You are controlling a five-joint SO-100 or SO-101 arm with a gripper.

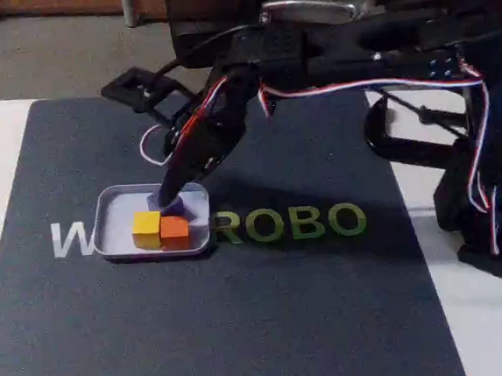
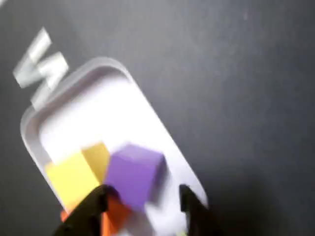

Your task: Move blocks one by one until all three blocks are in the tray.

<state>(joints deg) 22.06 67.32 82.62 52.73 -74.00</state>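
1. I saw the purple block (image 2: pixel 133 174) in the tray (image 2: pixel 83 110), beside the yellow block (image 2: pixel 74 174) and orange block (image 1: pixel 175 231).
2. My pincer (image 2: pixel 145 201) stood spread around the purple block; grip uncertain.
3. The tray lay on a dark mat (image 1: pixel 246 329).

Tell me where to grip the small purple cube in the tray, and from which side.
Grip the small purple cube across its two free vertical side faces, coming straight down from above. It sits inside the shallow pale grey rimmed tray, close beside the yellow cube and orange cube, so a sideways approach looks blocked. The black two-finger gripper straddles it, apparently open.
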